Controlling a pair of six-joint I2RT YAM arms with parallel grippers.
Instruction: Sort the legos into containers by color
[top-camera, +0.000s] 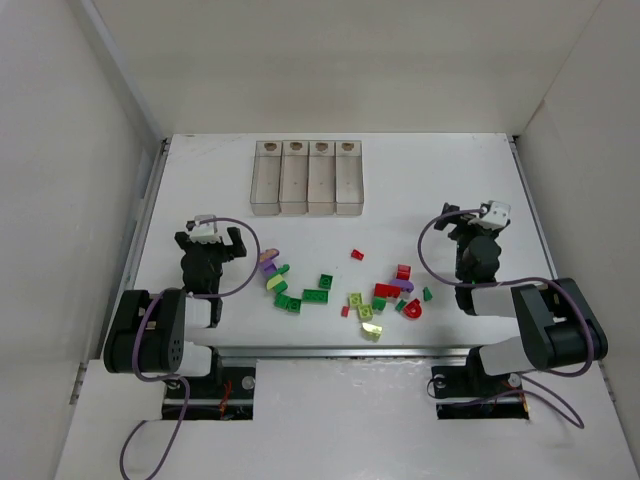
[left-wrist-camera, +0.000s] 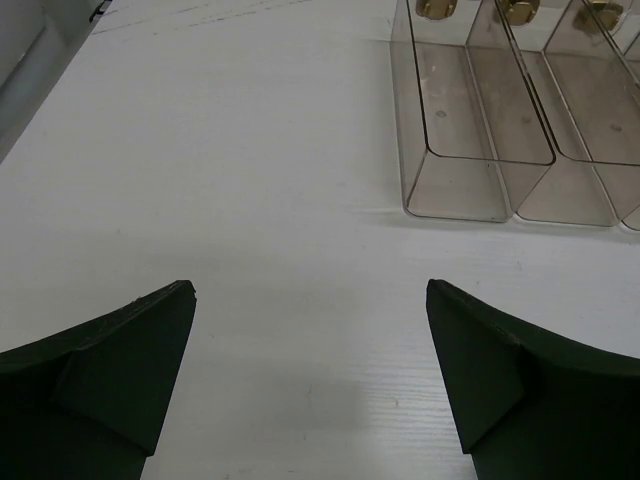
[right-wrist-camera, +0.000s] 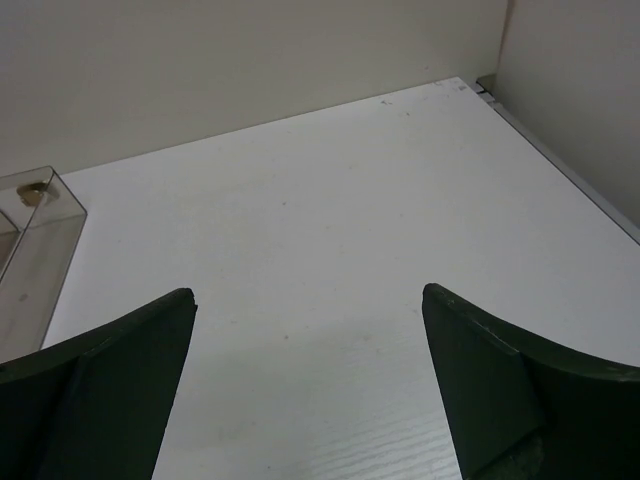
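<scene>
On the white table (top-camera: 430, 190) the containers (top-camera: 307, 177) stand in a row at the far side and look empty. The left arm (top-camera: 200, 268) and the right arm (top-camera: 478, 258) both have their jaws spread, holding nothing. The legos (top-camera: 315, 295) lie scattered between the arms, closer to the bases than the jaws are. The purple and yellow-green ones are nearest the left arm, the red ones nearest the right.

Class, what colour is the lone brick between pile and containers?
Red brick, best seen in the top external view.

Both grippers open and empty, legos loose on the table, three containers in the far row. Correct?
No: the row has four containers, not three, per the top external view. The left gripper and right gripper are open and empty, legos loose on the table.
</scene>
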